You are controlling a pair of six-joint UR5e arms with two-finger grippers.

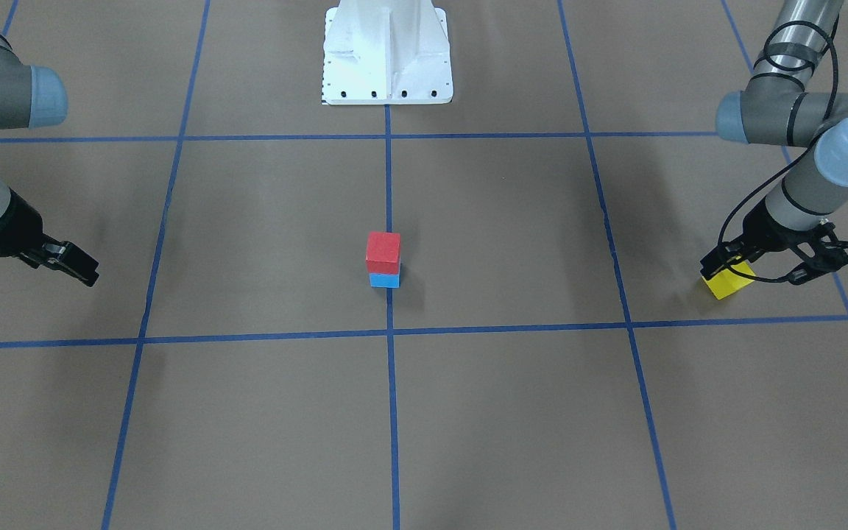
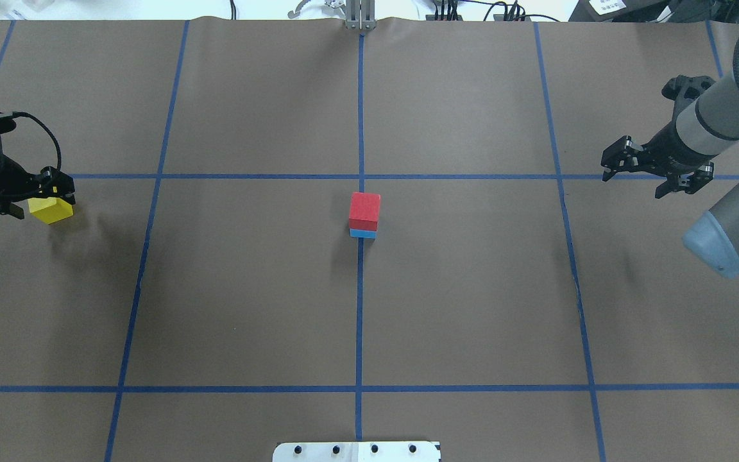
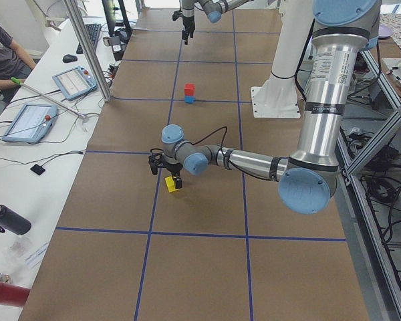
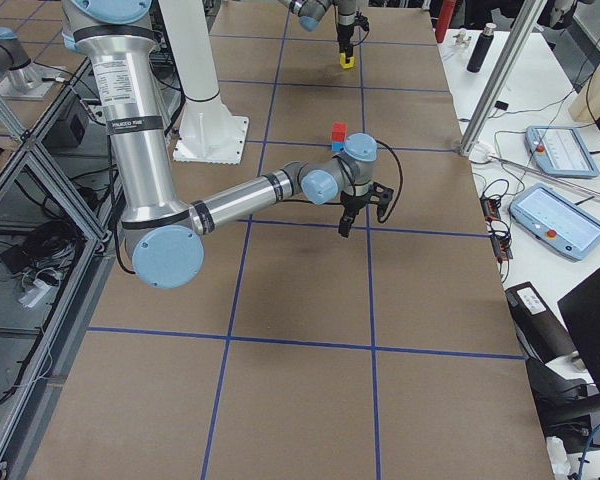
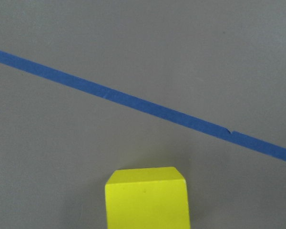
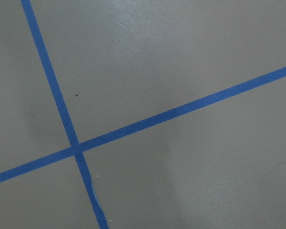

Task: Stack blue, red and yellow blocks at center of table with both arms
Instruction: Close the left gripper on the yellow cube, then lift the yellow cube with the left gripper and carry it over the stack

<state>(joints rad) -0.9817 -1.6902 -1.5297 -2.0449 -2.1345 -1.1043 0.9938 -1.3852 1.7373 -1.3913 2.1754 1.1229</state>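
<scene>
Red block (image 2: 365, 208) atop blue block (image 2: 363, 233) — left tool (image 2: 49, 199) open at yellow block (image 2: 53, 212).

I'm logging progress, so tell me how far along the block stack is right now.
Done: the red block sits on the blue block at center. In hand: nothing yet; the left gripper is open at the yellow block, far out on its side. Left: gripping yellow, carrying it over and setting it on red. The right gripper is open, empty.

Bright, even overhead light, soft shadows on the table (image 2: 247, 289) beside the red block (image 2: 364, 210), sharp focus throughout.
</scene>
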